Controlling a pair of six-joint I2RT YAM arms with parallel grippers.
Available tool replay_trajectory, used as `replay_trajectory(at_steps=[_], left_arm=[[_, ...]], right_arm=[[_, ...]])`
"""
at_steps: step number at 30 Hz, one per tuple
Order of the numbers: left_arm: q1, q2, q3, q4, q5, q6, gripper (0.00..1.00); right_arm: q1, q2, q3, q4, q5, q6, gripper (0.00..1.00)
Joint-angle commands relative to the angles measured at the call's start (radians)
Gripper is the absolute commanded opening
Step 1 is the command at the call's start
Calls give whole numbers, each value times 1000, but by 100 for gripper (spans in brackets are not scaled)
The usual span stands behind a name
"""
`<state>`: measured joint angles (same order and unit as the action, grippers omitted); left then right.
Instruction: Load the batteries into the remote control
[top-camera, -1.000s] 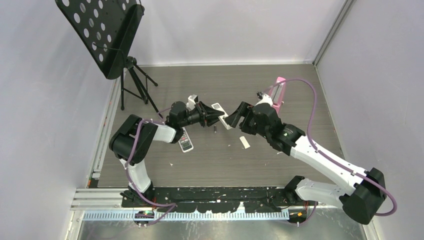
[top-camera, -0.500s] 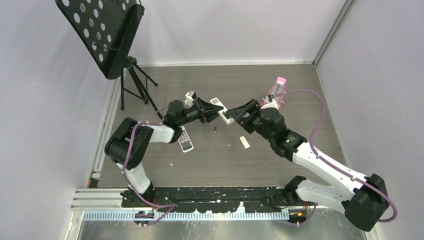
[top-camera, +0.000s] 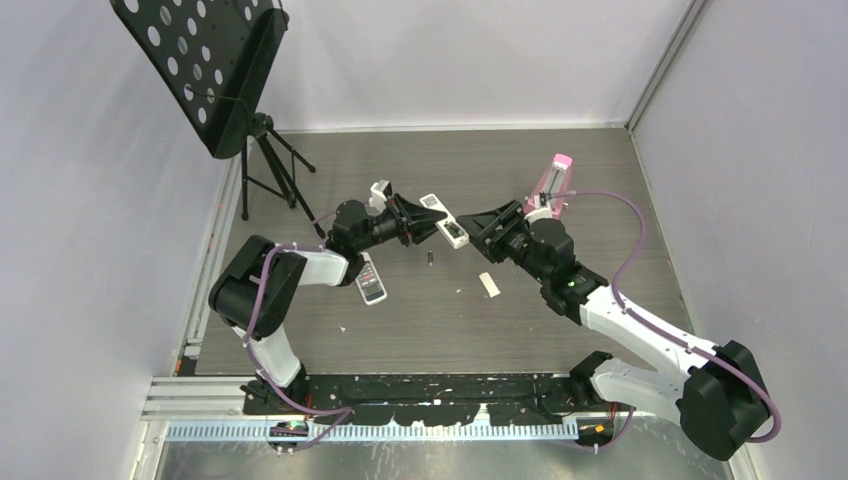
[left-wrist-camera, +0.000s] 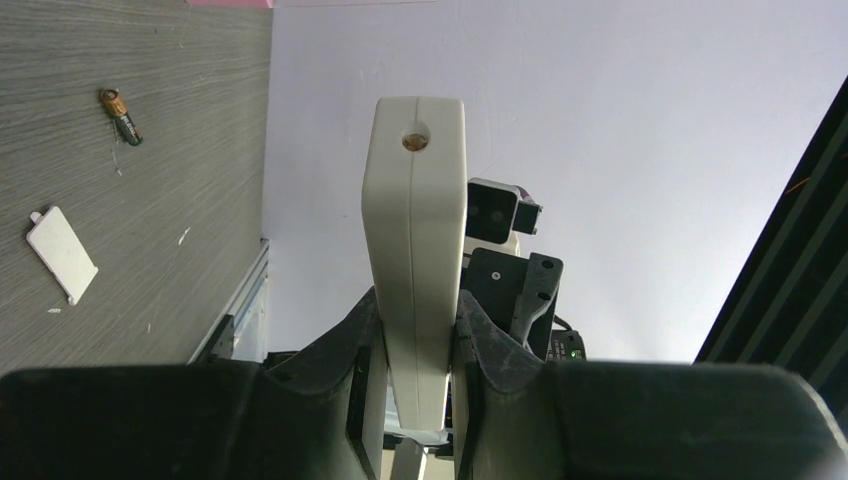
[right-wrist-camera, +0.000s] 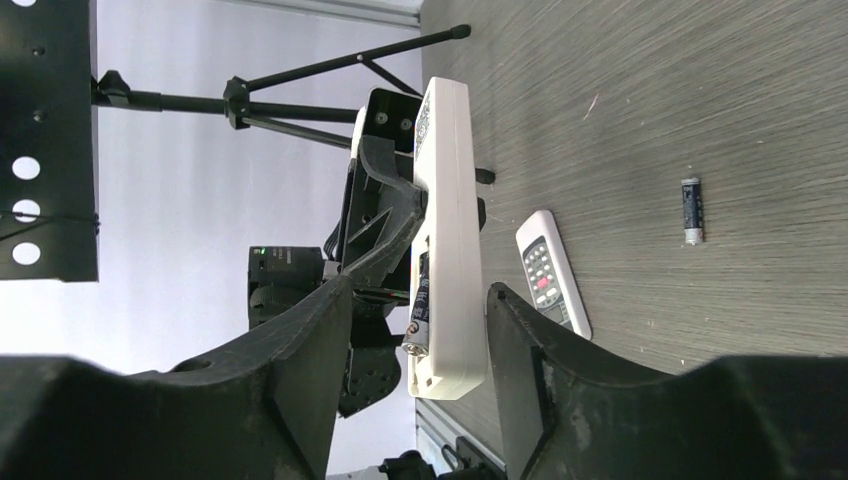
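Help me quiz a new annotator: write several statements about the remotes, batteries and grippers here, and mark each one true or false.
1. The left gripper clamps a white remote and holds it clear of the table. True.
2. The open compartment of that white remote is empty. False: a seated battery shows inside it.
3. A loose battery lies on the table. True.
4. The right gripper grips the buttoned remote. False: the buttoned remote lies on the table, and the right gripper's open jaws straddle the end of the white remote.
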<state>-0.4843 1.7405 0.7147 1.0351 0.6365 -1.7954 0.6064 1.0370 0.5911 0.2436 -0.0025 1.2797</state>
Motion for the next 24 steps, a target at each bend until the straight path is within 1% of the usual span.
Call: replay_trajectory(at_steps=[1,5,14,24], left_arm=[[-4,-34,12,90,-11,10,0],[-4,-37,11,92,-15,16,0],[-4,-43,6,95,-16,23,0],[-13,-62,33,102,17,58,0]], right_arm=[[0,9,-8,108,-44,8,58],[0,6,-19,101,-43,12,57],[0,38,-38,124,-43,27,42],[-12,101,-26,111,-50,71,34]])
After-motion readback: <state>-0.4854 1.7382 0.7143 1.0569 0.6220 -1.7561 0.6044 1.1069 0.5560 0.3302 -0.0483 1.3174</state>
